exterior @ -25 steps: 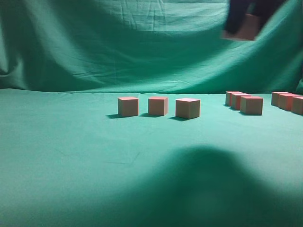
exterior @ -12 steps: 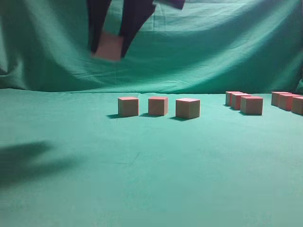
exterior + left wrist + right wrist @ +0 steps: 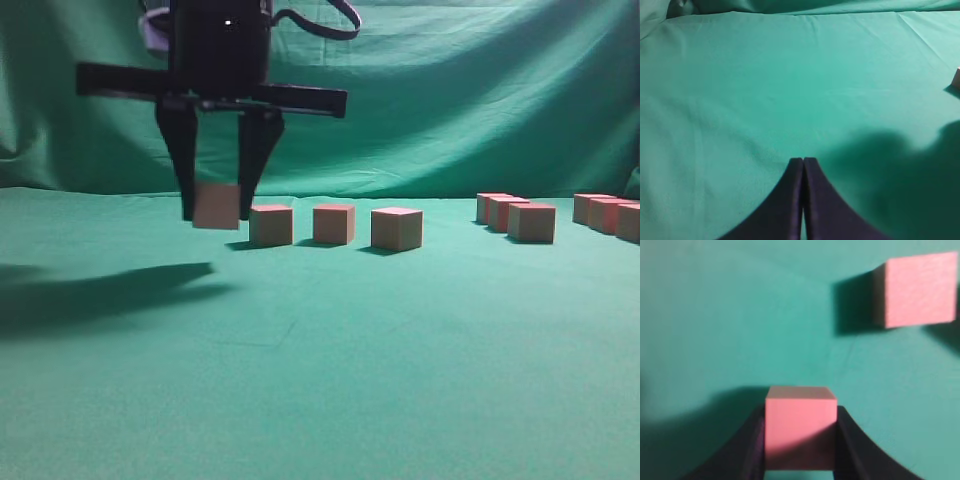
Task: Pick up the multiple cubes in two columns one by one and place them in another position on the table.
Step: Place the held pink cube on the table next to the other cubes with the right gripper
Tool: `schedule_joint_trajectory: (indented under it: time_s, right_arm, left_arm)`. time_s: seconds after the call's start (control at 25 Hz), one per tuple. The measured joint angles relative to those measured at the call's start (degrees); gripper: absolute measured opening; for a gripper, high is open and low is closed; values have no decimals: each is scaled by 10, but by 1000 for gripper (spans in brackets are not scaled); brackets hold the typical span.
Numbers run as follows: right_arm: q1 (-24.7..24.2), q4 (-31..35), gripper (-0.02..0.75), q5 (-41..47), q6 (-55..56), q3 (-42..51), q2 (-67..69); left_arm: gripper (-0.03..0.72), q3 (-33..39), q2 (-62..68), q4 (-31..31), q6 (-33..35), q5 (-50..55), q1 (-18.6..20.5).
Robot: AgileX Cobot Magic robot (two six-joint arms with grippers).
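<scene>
Right gripper (image 3: 217, 205): I see it hanging over the left part of the table, fingers pointing down, clamped on 1 cube.
Held cube (image 3: 216, 205): gripped between the 2 dark fingers, its bottom edge just above the cloth as far as I can tell; in the right wrist view it sits square between the pads (image 3: 800, 427), pink top face toward the camera.
Row of 3 cubes (image 3: 334, 225): on the table at 3 o'clock of the held cube; the nearest cube (image 3: 271, 225) stands just beside the right finger, and I cannot tell whether they touch. From the right wrist camera that neighbour (image 3: 915, 290) lies at 1 o'clock of the held cube, clearly apart from it.
Two columns (image 3: 560, 215): 3 cubes each show at the far right of the exterior view, the outer column cut by the frame edge.
Left gripper (image 3: 803, 161): I see its 2 fingertips pressed together with nothing between them, hovering over bare cloth.
Table (image 3: 330, 370): green cloth, a long shadow stretching to 9 o'clock under the right arm.
</scene>
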Motion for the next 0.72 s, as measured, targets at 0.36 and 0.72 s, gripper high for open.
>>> schedule_joint_trajectory:
  time_s: [0.36,0.72]
  right_arm:
    - [15,-59,256,-46,86,-14,25]
    - [22,-105,256,-48,129,-14,40]
  left_arm:
    - [0,0,0,0,0,0,0]
    - [0,0,0,0,0,0,0]
